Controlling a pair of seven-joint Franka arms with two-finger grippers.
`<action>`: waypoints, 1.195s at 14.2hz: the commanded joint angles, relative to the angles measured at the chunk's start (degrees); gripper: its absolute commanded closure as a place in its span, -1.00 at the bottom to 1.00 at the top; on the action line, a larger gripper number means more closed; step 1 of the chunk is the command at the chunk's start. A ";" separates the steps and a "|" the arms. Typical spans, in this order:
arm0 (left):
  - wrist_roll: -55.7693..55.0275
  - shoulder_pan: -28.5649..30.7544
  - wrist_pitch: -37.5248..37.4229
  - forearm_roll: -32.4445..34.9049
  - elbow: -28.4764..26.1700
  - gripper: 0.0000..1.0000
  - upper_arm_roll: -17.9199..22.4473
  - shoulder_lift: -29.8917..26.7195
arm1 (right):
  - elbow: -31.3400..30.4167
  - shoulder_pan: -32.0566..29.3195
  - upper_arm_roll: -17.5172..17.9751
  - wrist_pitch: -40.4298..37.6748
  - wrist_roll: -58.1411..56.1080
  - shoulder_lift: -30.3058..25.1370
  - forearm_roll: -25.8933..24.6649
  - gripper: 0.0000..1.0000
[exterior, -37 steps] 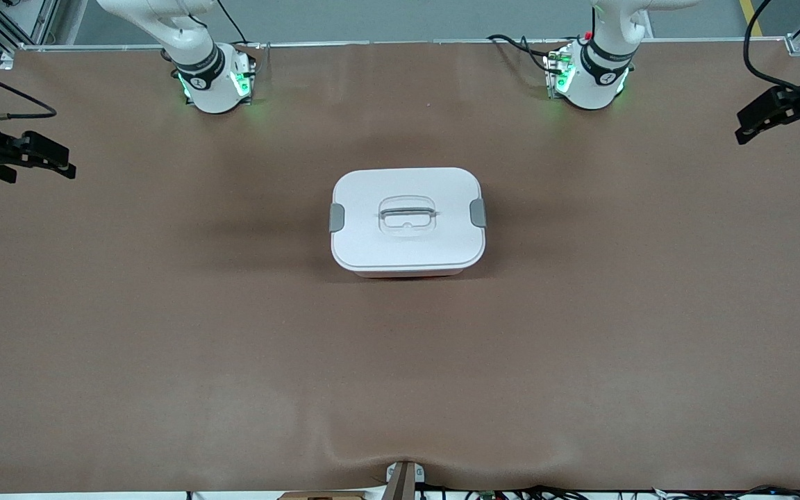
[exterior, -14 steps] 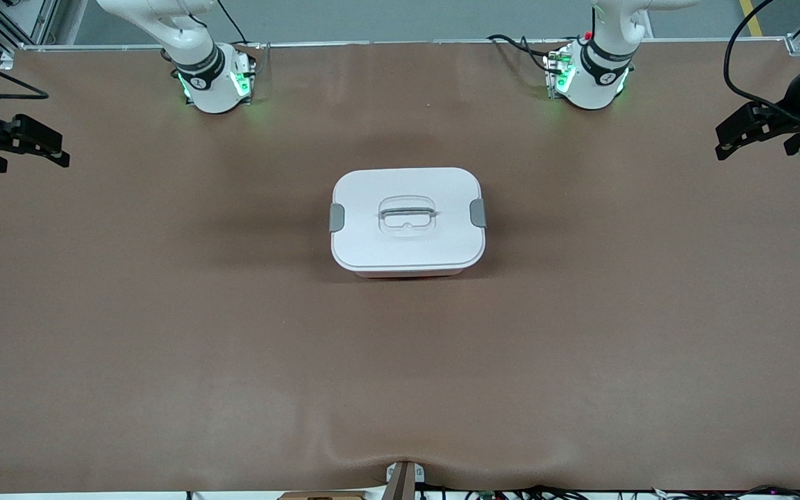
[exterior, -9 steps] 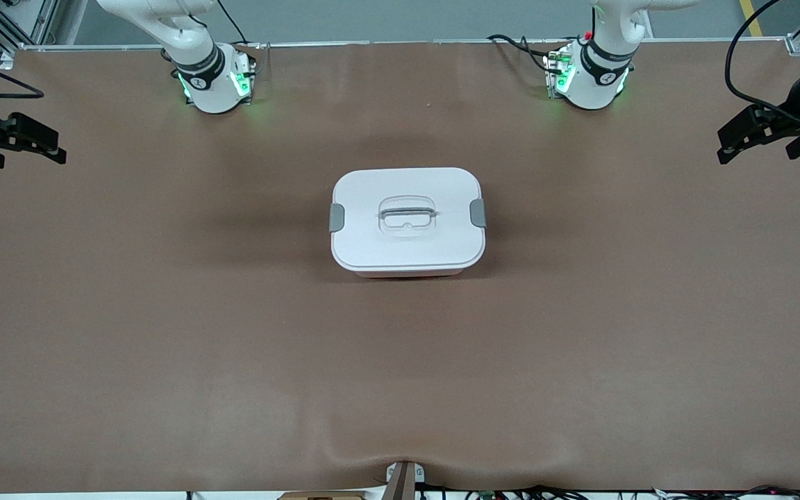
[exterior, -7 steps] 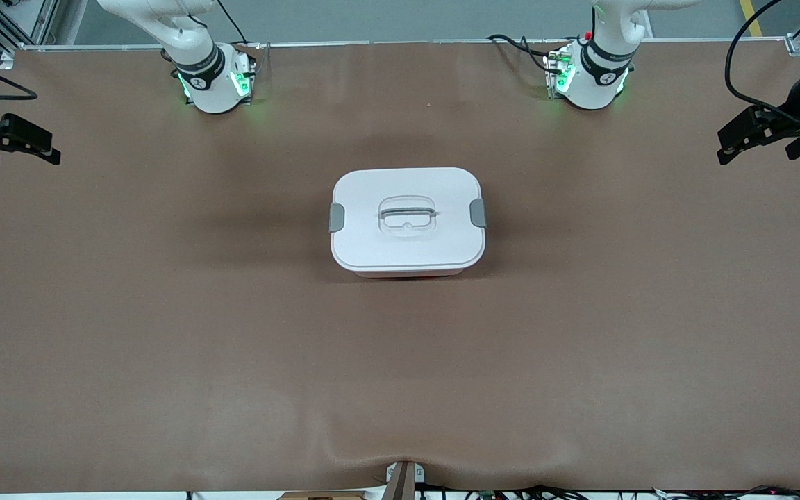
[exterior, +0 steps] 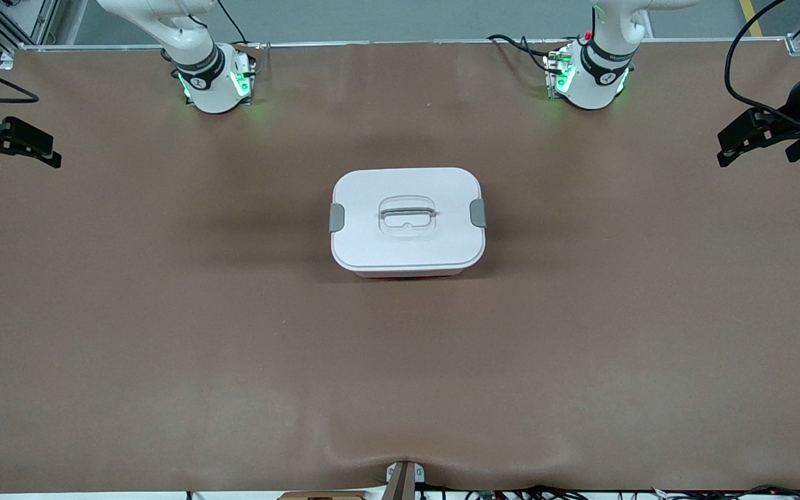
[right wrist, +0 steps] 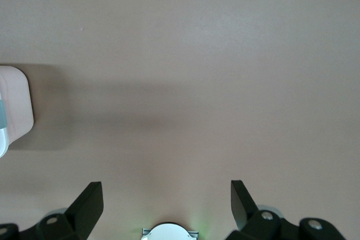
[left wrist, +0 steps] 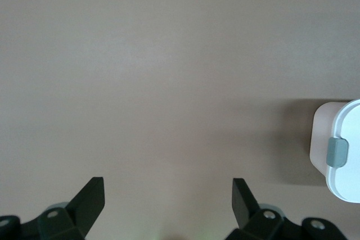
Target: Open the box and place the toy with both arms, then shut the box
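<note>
Brown matting covered the whole table (exterior: 164,333) in the front view, with the two white arm bases along its upper edge, each lit green at the foot. At the middle of the table sat the box (exterior: 407,221), its white lid on, a grey clip (exterior: 337,217) at the end toward the right arm, a second grey clip (exterior: 478,212) at the end toward the left arm, and the recessed handle (exterior: 407,214) in the centre of the lid. A thin strip of the pink tub showed under the lid's nearer edge. The right gripper (exterior: 21,142) hung over the right arm's end of the table, well apart from the box, empty. The left gripper (exterior: 744,135) hung over the left arm's end, also well apart from the box and holding nothing. No toy showed on the table.

From the left wrist view, the left gripper (left wrist: 169,192) had its two black fingers spread wide over bare matting with nothing between them; one end of the box (left wrist: 337,150) with a grey clip showed at the frame's edge.

From the right wrist view, the right gripper (right wrist: 167,194) likewise stood wide apart and empty above the matting, and a corner of the box (right wrist: 14,111) showed at the frame's edge.
</note>
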 commanded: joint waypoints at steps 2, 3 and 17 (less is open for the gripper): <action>0.40 -0.07 0.58 -0.83 0.55 -1.00 0.16 1.36 | 0.62 -0.12 0.46 -0.26 0.66 0.34 -0.86 -1.00; 0.31 -0.07 0.58 -0.83 0.64 -1.00 0.16 1.36 | 0.44 -0.04 0.46 -0.08 0.75 0.43 -0.86 -1.00; 0.40 3.00 0.14 -5.40 -0.32 -1.00 -0.01 -0.31 | 0.44 -0.30 0.46 0.01 0.75 0.78 -0.78 -1.00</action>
